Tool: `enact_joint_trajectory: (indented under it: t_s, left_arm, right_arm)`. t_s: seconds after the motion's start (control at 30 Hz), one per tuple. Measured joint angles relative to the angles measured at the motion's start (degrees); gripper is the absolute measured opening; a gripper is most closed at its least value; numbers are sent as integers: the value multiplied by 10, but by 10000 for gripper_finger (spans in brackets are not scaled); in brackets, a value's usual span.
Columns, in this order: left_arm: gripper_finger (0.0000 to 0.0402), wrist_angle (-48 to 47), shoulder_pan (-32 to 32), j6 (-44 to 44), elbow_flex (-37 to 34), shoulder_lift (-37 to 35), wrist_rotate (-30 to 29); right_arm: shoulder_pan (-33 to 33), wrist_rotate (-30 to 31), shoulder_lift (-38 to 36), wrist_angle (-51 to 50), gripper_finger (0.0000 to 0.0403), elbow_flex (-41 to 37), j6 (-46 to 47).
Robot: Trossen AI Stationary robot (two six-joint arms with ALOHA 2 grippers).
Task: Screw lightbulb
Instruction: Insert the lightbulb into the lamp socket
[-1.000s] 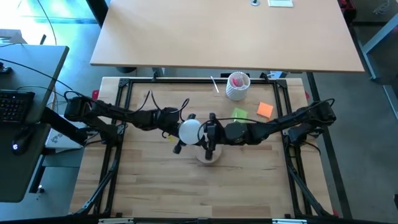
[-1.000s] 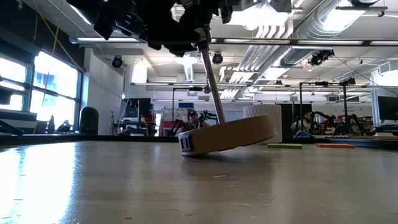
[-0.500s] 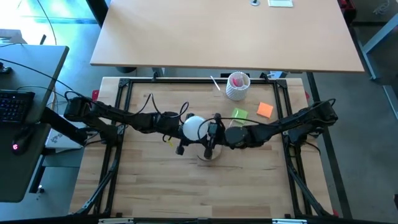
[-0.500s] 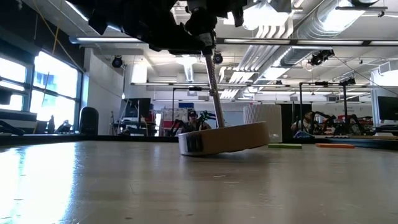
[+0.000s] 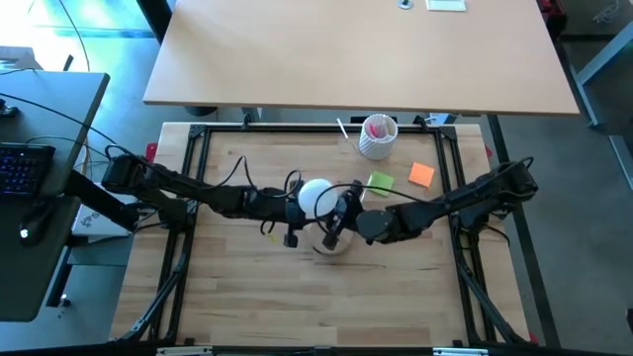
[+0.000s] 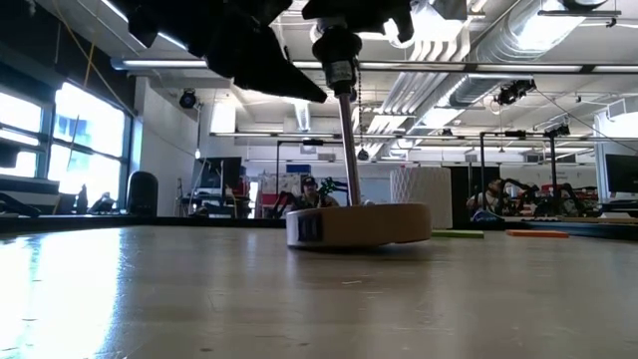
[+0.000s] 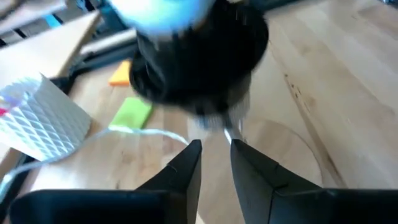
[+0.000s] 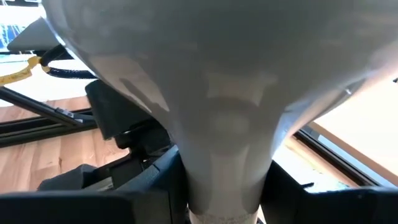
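Both arms meet mid-table over the round wooden base (image 6: 359,224), which sits flat with its thin stem (image 6: 346,150) upright. The lightbulb (image 5: 316,197) is up top, its neck pinched between the right gripper (image 8: 217,186) fingers. The left gripper (image 7: 214,163) sits close at the stem, fingers narrowly apart, holding nothing I can see

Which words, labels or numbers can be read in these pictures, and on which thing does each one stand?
None can be read.
Wooden lamp base: a small dark label on its side, too blurred to read.
Lightbulb, white ribbed cup, green and orange sticky notes: no print visible.
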Motion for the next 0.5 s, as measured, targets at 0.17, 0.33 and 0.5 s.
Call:
enact_joint_trajectory:
  t_s: [0.17, 0.33, 0.5]
  left_arm:
    - [92, -44, 2, 2, 0, 0, 20]
    - [123, 37, 51, 2, -39, 0, 130]
    - [163, 262, 110, 0, -106, 28, 250]
  right_arm:
    - [12, 14, 0, -7, 138, 0, 6]
    - [26, 36, 0, -13, 138, 0, 4]
    - [32, 53, 0, -21, 138, 0, 7]
